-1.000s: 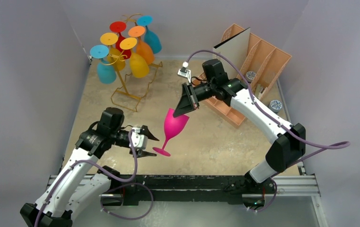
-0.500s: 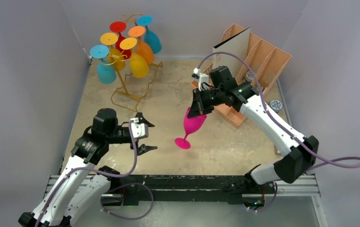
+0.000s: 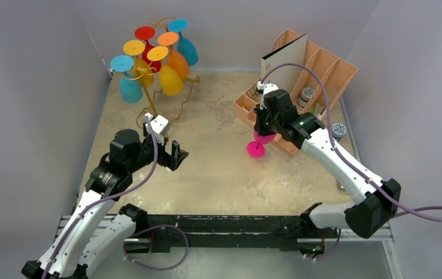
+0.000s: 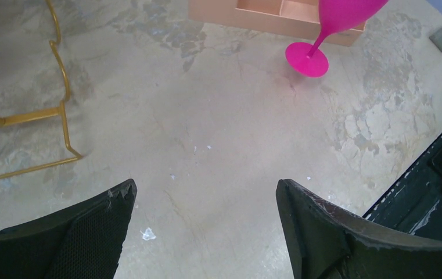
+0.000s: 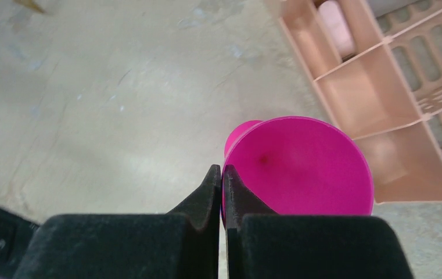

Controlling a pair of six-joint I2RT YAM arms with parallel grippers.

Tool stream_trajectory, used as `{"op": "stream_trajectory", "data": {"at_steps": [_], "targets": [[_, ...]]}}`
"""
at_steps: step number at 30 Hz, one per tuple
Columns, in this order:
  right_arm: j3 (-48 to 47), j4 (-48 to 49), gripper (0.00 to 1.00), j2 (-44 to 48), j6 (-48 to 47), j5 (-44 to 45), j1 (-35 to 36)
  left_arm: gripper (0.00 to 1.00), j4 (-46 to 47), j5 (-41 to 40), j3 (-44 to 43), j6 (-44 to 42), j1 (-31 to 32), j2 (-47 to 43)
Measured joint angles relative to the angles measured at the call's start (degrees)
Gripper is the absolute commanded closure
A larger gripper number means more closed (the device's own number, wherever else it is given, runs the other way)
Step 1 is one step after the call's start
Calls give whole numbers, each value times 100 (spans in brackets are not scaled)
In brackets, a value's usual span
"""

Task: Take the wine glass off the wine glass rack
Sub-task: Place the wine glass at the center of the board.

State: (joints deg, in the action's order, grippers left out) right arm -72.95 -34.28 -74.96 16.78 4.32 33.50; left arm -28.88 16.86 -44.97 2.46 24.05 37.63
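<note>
Wide beige table [image 3: 218, 168], and on its far left the gold wine glass rack [image 3: 161, 116], six coloured glasses [image 3: 171, 78] hanging bowl-down from its hooks. Far right, the peach organiser [image 3: 323, 64]: a white board [image 3: 285, 58] stands upright in its far-left slot, and small round pieces [image 3: 307, 93] sit in the slots beside it. What they are, I can't tell.

Now the arms. The right gripper [image 5: 221, 171] has its fingers pinched together on the rim of the pink wine glass [image 5: 299, 163]. That glass is off the rack, well to its right, just beside the organiser's near-left edge. Its stem points down, a little tilted, with the foot low over the table. Touching? Can't tell. Setting it down looks like the right arm's job: straight down, keep it upright. The left gripper [image 4: 204, 192] has its fingers wide apart with nothing between them, nearer the rack, well apart from the glass.
</note>
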Motion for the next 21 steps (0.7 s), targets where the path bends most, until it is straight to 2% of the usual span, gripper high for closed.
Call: {"op": "stream_trajectory", "data": {"at_steps": [6, 9, 12, 21], "targets": [[-4, 481, 100, -319, -37, 522, 37, 9, -251, -424, -151, 645, 0, 144], [-63, 621, 100, -616, -35, 546, 72, 9, -302, -560, -151, 839, 0, 15], [-90, 791, 100, -894, -33, 549, 116, 4, -337, -728, -153, 1023, 0, -168], [-254, 1239, 100, -1331, -136, 758, 313, 4, -678, -1189, -323, 1346, 0, -131]]}}
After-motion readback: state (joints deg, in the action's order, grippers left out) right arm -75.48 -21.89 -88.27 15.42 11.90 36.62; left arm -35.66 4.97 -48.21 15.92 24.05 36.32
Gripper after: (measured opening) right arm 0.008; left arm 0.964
